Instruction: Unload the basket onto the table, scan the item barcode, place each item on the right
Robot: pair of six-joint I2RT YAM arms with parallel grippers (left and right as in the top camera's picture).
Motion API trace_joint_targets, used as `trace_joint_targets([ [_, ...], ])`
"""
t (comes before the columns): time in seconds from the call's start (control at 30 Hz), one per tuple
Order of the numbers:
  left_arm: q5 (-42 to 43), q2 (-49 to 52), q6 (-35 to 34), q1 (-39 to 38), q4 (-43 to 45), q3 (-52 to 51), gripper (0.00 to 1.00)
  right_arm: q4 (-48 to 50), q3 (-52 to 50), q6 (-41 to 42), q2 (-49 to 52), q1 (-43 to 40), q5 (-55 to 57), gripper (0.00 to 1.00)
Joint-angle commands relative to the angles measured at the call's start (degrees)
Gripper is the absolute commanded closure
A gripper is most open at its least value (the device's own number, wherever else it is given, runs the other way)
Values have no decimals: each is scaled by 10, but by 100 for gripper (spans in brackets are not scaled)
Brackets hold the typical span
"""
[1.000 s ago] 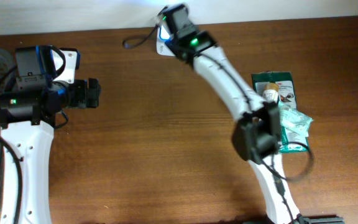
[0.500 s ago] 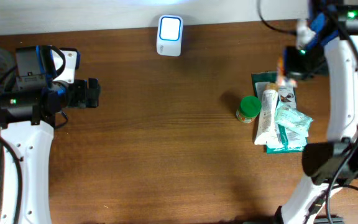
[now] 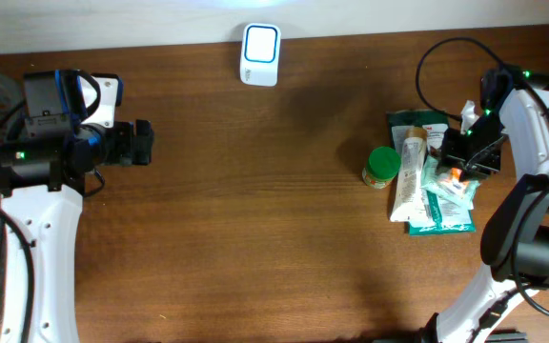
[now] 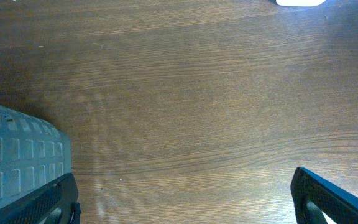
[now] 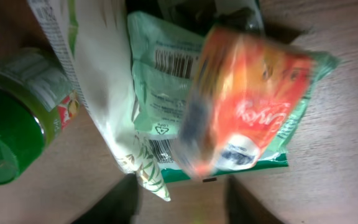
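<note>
Since the previous frame the right arm has swung down from the far right corner of the surface (image 3: 255, 210) onto the pile of goods at the right. The left arm has not shifted.

Right gripper (image 5: 184, 200): jaws parted, two dark blurs low in the wrist view, nothing between them. The orange packet (image 5: 241, 109) lies just beyond the tips, motion-blurred, apparently released rather than gripped. It rests on a pale green packet (image 5: 160, 71), whose barcode only the wrist view shows. From overhead the orange packet is a mere sliver under the gripper.

Only the overhead view shows the whole pile: white pouch (image 3: 406, 181), green-lidded jar (image 3: 382, 164) touching its left side, dark green packet (image 3: 417, 122) at the far end.

Scanner (image 3: 260, 43): at the far edge, well apart from the pile.

Left gripper (image 3: 144, 143): jaws spread wide, empty, over bare wood. Its wrist view shows a grey gridded container (image 4: 17, 155) at lower left.
</note>
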Motion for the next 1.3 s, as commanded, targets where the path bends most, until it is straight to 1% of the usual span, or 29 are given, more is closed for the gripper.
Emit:
trace_joint_targets([
  [0.0, -2, -1, 9, 2, 0, 5, 1, -5, 16, -18, -10, 3, -28, 34],
  [0.03, -2, -1, 9, 2, 1, 5, 1, -10, 26, -19, -16, 3, -35, 28],
  [0.07, -2, -1, 9, 2, 1, 5, 1, -19, 45, -24, -30, 3, -42, 23],
  [0.13, -2, -1, 9, 2, 0, 5, 1, -34, 75, -36, -58, 3, -56, 20],
  [0.27, -2, -1, 9, 2, 0, 5, 1, -48, 120, -39, -147, 3, -76, 17],
  [0.43, -2, -1, 9, 2, 1, 5, 1, -49, 122, -79, -275, 14, -86, 16],
  [0.5, -2, -1, 9, 2, 1, 5, 1, -45, 122, -79, -310, 15, -87, 8],
  [0.53, -2, -1, 9, 2, 1, 5, 1, -46, 122, -79, -324, 14, -87, 2],
  [0.67, -2, -1, 9, 2, 1, 5, 1, -47, 122, -79, -335, 14, -86, 2],
  [1.1, -2, -1, 9, 2, 1, 5, 1, -47, 122, -79, -305, 15, -87, 2],
  [1.27, -2, -1, 9, 2, 0, 5, 1, -47, 122, -79, -329, 26, -86, 1],
])
